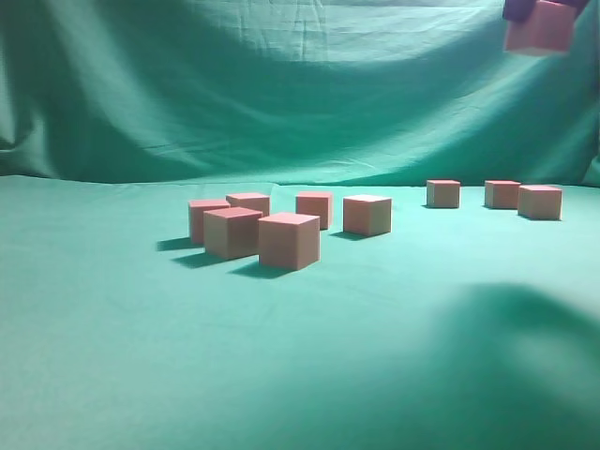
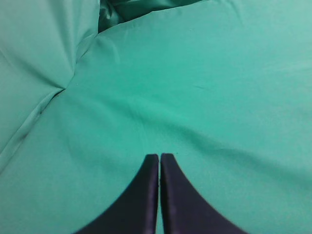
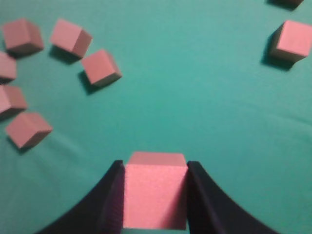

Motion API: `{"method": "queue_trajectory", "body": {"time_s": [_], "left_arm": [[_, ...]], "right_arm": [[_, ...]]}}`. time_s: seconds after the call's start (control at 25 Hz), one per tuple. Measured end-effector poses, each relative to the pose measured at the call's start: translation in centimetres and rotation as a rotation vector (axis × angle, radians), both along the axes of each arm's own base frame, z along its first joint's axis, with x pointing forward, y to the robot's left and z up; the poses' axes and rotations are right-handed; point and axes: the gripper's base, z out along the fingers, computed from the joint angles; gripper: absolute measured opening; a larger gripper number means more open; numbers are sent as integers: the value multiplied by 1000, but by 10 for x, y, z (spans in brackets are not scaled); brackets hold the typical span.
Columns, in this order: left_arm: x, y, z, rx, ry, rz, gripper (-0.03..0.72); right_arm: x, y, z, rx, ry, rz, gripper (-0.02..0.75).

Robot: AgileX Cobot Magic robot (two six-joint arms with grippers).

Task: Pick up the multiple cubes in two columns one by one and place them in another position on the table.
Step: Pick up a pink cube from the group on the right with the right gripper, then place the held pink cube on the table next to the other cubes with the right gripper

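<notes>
My right gripper (image 3: 155, 168) is shut on a pink cube (image 3: 155, 192) and holds it high above the table; it shows at the top right of the exterior view (image 1: 539, 26). Several cubes stand in a loose group at the middle left of the green table (image 1: 112, 356), the nearest one (image 1: 289, 240) in front. Three more cubes (image 1: 502, 194) stand at the right rear. In the right wrist view the group lies at the upper left (image 3: 100, 67) and one cube at the upper right (image 3: 291, 40). My left gripper (image 2: 159, 157) is shut and empty over bare cloth.
A wrinkled green cloth backdrop (image 1: 281, 84) hangs behind the table. A dark shadow (image 1: 516, 347) falls on the table's front right. Folded cloth (image 2: 44, 58) shows at the upper left of the left wrist view.
</notes>
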Motion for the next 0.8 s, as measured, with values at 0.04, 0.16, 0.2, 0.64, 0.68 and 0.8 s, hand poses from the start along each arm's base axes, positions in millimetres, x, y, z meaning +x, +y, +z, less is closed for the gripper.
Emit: {"method": "queue_trajectory", "body": {"time_s": [0.04,0.16,0.2,0.64,0.68,0.8], "left_arm": [[0,0,0,0,0,0,0],[0,0,0,0,0,0,0],[0,0,0,0,0,0,0],[0,0,0,0,0,0,0],[0,0,0,0,0,0,0],[0,0,0,0,0,0,0]], "right_arm": [[-8,1,-2,18,-1,38,253],[-28,6,-20,26,41,141,253],[-34,11,-25,17,50,177,253],[-77,99,-51,15,-6,377,253],[-77,103,-56,22,12,339,253],[-72,111,-70,39,60,241,253]]}}
